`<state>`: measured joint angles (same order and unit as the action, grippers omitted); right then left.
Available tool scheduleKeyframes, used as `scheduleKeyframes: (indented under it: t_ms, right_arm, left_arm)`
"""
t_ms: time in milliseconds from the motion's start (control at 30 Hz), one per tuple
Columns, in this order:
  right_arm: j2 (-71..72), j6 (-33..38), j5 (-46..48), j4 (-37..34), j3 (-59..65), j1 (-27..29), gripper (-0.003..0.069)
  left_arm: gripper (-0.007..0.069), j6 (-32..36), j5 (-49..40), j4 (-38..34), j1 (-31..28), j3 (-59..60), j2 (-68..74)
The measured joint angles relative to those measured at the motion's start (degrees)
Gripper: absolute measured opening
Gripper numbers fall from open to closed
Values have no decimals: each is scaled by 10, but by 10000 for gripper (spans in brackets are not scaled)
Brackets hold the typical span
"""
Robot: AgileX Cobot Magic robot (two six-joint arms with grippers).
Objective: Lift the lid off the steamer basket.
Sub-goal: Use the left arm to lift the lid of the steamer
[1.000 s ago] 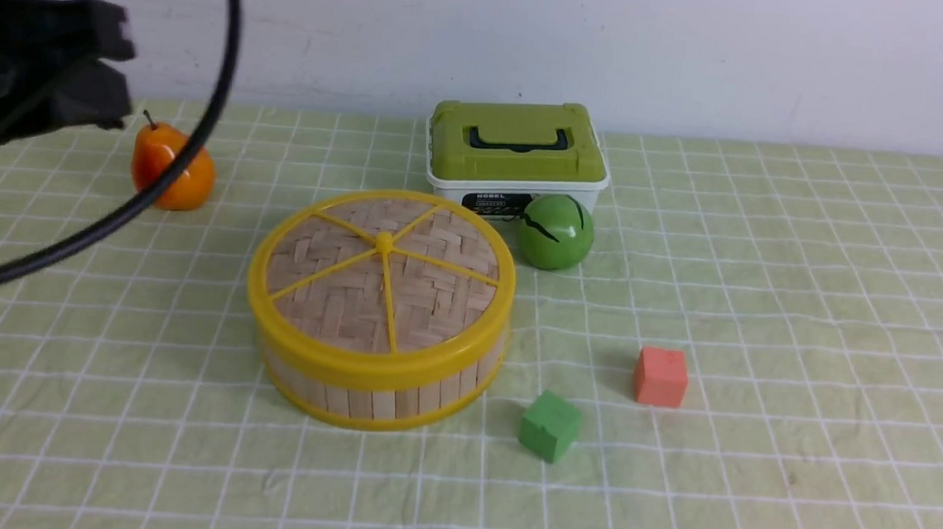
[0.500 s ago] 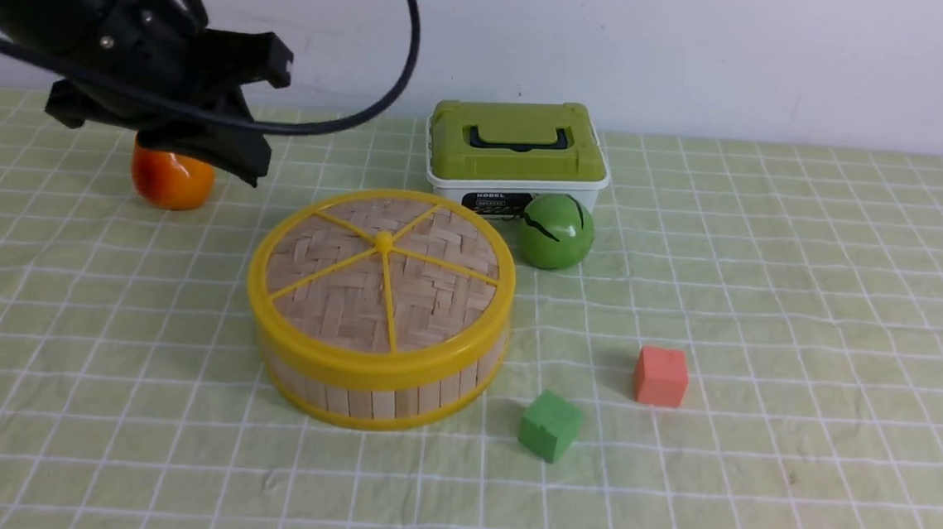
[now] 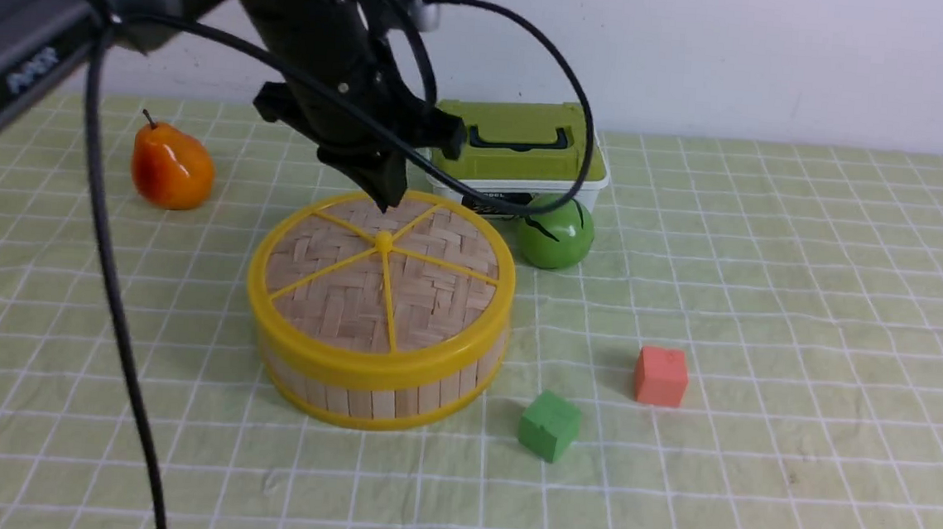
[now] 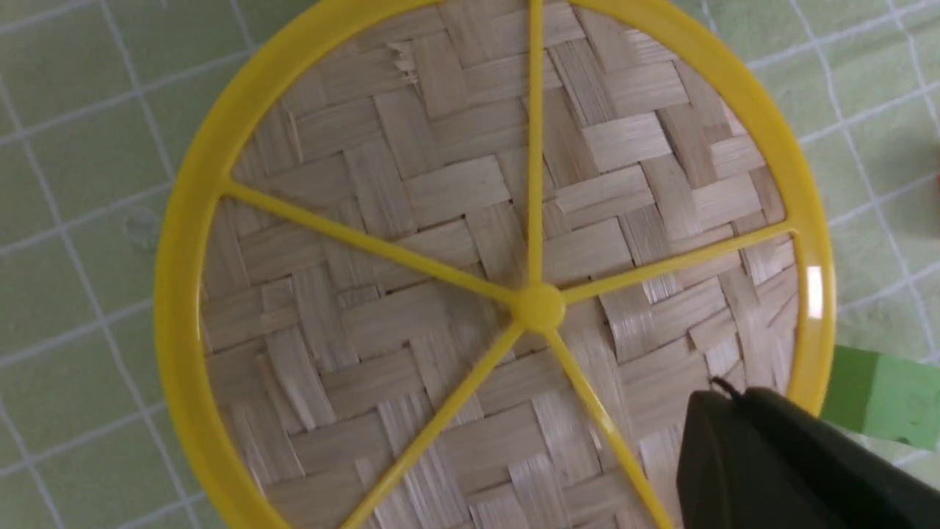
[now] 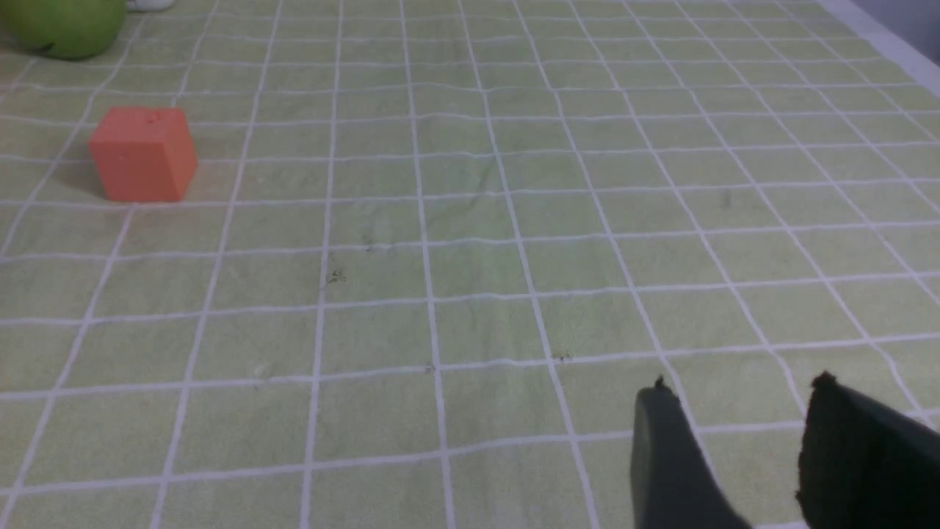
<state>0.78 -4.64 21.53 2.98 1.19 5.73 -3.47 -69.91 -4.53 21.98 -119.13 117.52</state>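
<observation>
Bright, even light. The red cube [image 3: 660,376] casts a soft shadow toward 9 o'clock. The rim of the lid [image 4: 470,242] shows a small glare spot, and its weave is slightly smeared.

Left fingers [image 3: 379,180] now above lid [image 3: 379,287]

lid [image 3: 380,287] flat on steamer basket [image 3: 379,397], yel rims

Yellow-rimmed woven lid [image 3: 353,298], green checked cloth [image 3: 811,280], orange cube [image 3: 661,376], green cube [image 3: 549,425]
</observation>
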Motion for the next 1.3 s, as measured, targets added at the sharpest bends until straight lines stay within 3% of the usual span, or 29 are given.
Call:
scheduleKeyframes:
  t_ms: [167,367,800,967,1300]
  right_arm:
    - [0,0,0,0,0,0,242]
    - [0,0,0,0,0,0,241]
    - [0,0,0,0,0,0,241]
    - [0,0,0,0,0,0,241]
    - [0,0,0,0,0,0,241]
  left_arm:
    - [209,-22,-10,42,4,-26,48]
    - [282,-44,6,63,4,-27,61]
    - [223,-48,7,57,4,-30,91]
    - [104,-29,7,56,4,-32,91]
    - [103,-27,-1,45,3,-43,76]
